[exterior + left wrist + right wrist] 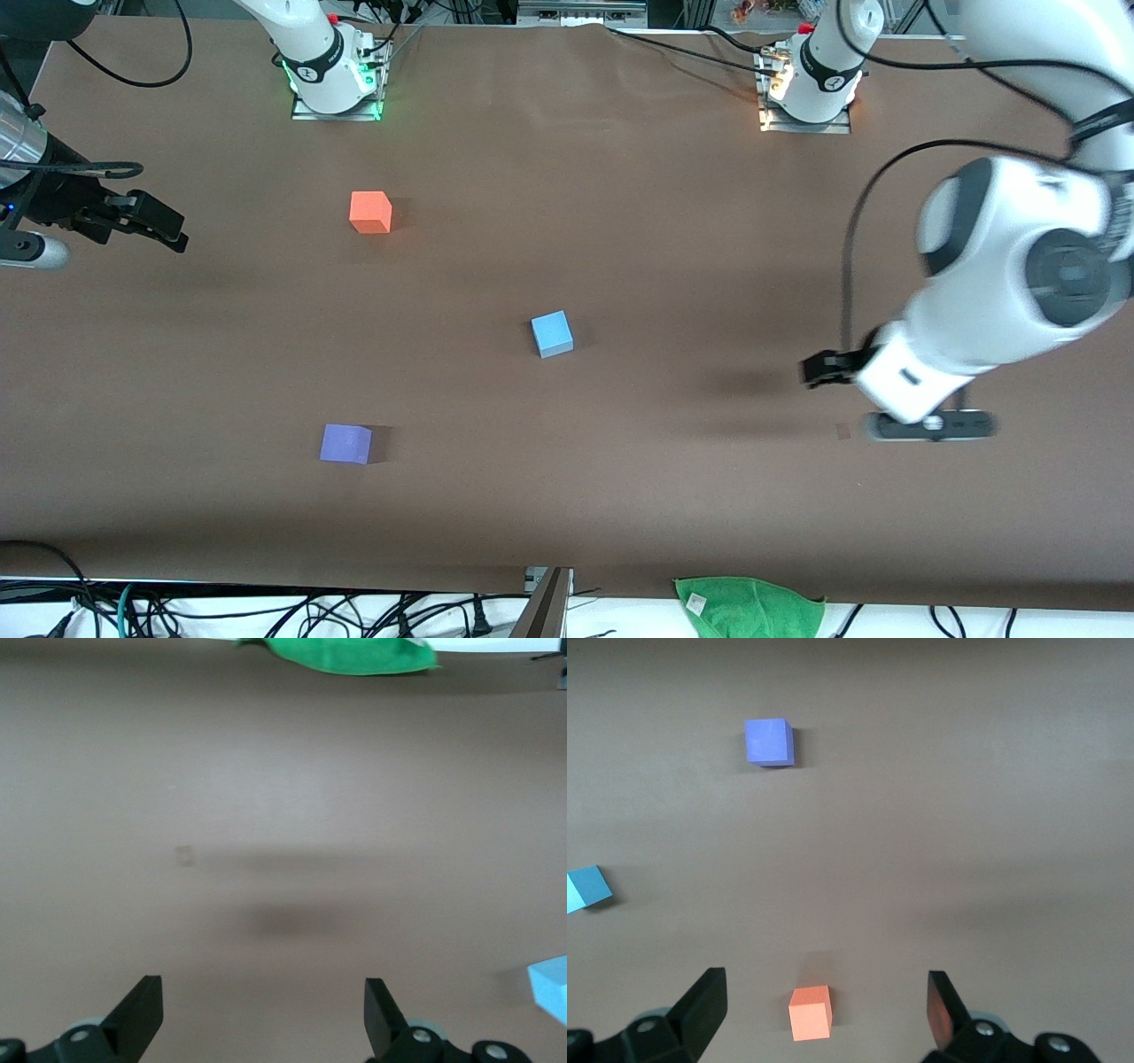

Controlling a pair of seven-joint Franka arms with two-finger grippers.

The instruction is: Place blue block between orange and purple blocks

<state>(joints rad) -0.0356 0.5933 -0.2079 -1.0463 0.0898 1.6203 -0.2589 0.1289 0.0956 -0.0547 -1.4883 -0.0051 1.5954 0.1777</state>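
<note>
Blue block (pixel 552 334) mid-frame looks light, matte, grippy, so pinch its flat sides; left pincer (pixel 819 368) and right pincer (pixel 164 226) both wide open, empty

Three small matte cubes of equal size sit flat and well apart on the brown table. The light sky-blue block (pixel 552 334) lies toward the left arm's end. The bright orange block (pixel 370 213) rests farther from the front camera, the violet-purple block (pixel 345 443) nearest it. Nothing touches any cube; the blue one is turned slightly askew.
</note>
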